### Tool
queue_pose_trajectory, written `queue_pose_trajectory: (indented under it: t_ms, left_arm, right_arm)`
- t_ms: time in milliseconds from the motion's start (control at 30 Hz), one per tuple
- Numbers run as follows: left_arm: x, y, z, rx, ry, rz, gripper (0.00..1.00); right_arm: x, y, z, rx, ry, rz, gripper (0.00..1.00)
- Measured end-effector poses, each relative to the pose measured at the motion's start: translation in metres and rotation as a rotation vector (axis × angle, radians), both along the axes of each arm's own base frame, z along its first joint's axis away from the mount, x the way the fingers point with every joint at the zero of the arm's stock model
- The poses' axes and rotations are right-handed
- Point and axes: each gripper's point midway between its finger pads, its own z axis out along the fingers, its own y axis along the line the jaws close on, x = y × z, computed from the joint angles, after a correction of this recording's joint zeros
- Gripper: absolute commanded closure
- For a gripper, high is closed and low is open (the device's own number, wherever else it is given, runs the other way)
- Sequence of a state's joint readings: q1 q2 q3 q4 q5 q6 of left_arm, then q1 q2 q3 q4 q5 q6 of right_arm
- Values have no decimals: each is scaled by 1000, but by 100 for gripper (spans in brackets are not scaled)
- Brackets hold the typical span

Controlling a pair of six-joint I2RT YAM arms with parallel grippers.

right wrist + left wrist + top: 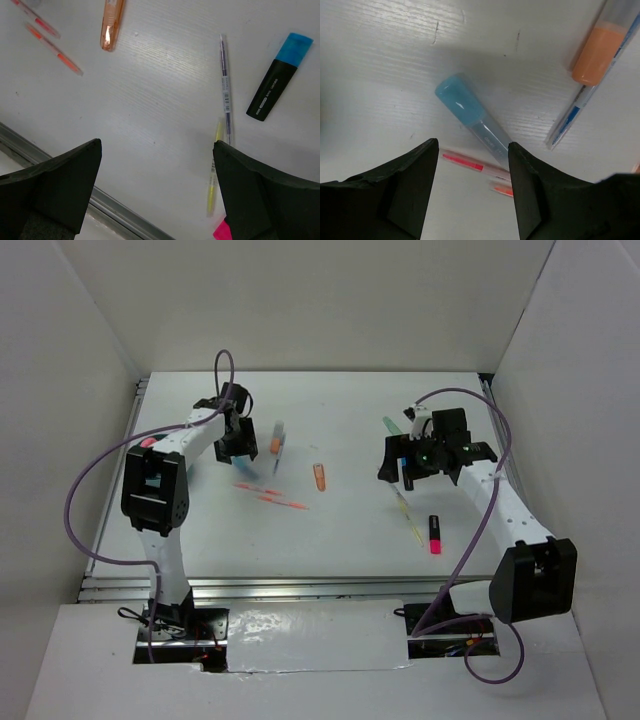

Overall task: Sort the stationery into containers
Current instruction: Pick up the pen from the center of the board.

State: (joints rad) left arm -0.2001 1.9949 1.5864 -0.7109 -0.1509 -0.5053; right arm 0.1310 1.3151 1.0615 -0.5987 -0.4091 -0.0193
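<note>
The stationery lies scattered on the white table. My left gripper hangs open, with nothing between its fingers, just above a blue-capped highlighter and two thin red pens. An orange-capped marker and a blue pen lie to its right. My right gripper is wide open over the table. Near it are a yellow pen, a dark thin pen, a black highlighter with a blue cap and an orange marker. A teal container is partly hidden behind my left arm.
A pink-and-black highlighter lies near the right arm, and a green marker sits beyond its wrist. A metal rail runs along the table's near edge. White walls enclose the table on three sides.
</note>
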Motion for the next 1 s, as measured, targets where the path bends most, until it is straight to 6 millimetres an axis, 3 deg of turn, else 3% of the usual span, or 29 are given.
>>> queue_pose_trajectory:
  t_ms: [233, 367, 500, 833, 1000]
  left_arm:
    - [18, -8, -11, 1, 1, 16, 32]
    - [15, 0, -30, 9, 50, 35, 31]
    - [15, 5, -34, 8, 60, 56, 32]
    - [16, 3, -43, -9, 77, 61, 56]
    - [21, -1, -42, -44, 65, 55, 76]
  right_arm:
    - [0, -2, -4, 11, 16, -4, 2]
    - [1, -6, -5, 14, 20, -14, 2]
    - [2, -9, -7, 17, 28, -21, 3]
    - [2, -7, -12, 22, 44, -12, 3]
    - [3, -12, -12, 22, 44, -26, 3]
